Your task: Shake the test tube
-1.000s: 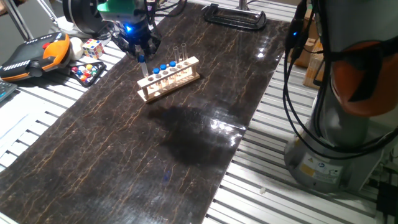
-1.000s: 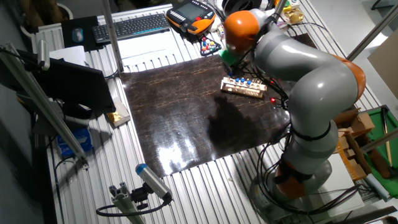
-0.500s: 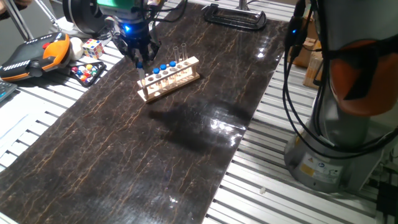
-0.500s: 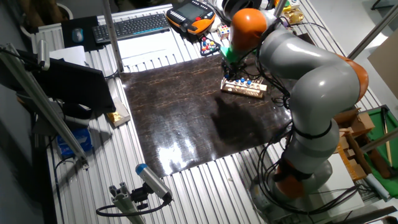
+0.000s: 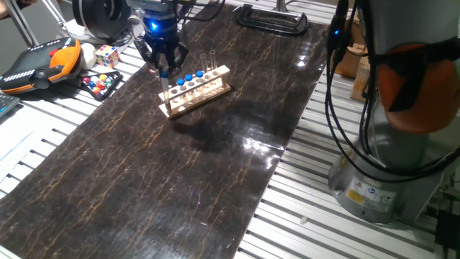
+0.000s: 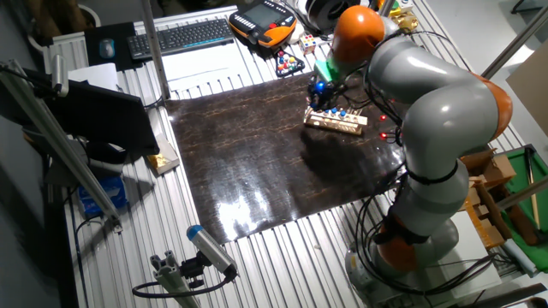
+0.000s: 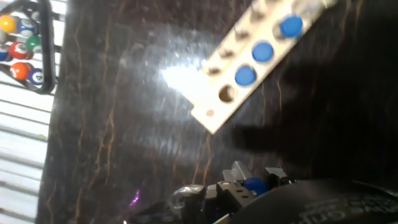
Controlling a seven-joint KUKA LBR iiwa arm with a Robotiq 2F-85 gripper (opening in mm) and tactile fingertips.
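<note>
The gripper hangs above the near end of the pale wooden rack, its fingers pinching the slim clear blue-capped test tube, lifted free, probably so shaking clears its neighbours. One end hole gapes empty; three blue-capped tubes and two taller uncapped tubes fill others on the dark marbled desk.

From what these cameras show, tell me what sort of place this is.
Most likely a robotics lab workbench. A wooden test tube rack stands on a dark mat laid over a slotted aluminium table. A keyboard and an orange teach pendant lie at its edges.
</note>
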